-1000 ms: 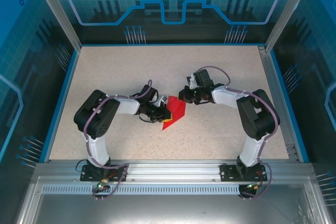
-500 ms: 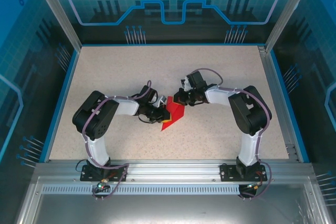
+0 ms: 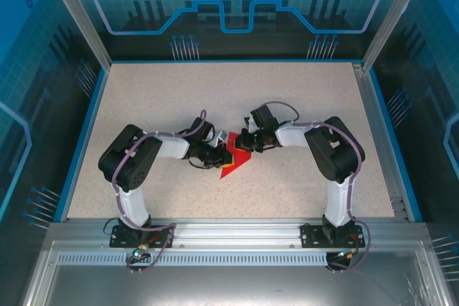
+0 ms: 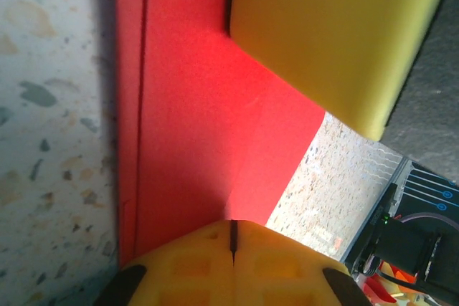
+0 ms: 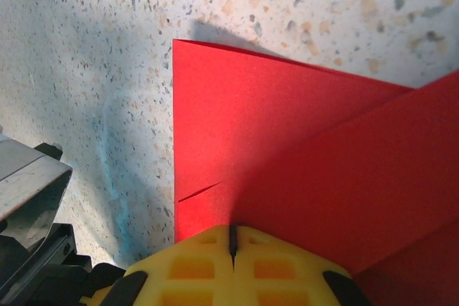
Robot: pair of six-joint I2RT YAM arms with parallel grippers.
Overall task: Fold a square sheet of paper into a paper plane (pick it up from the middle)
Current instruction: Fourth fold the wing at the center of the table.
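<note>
Pressing its yellow pads (image 4: 188, 269) nearly shut, the left gripper (image 3: 224, 150) pinches the red sheet of paper (image 3: 237, 163). The sheet lies partly folded, with overlapping flaps and a straight crease, near the middle of the speckled table (image 3: 301, 98). The right gripper (image 3: 246, 141) is closed pad to pad and bears on the sheet's far edge, just beside the left gripper. Both arms lean inward, elbows toward the table's sides.

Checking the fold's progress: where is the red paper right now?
In the top view, the red paper lies mid-table, between the left gripper and the right gripper.
</note>
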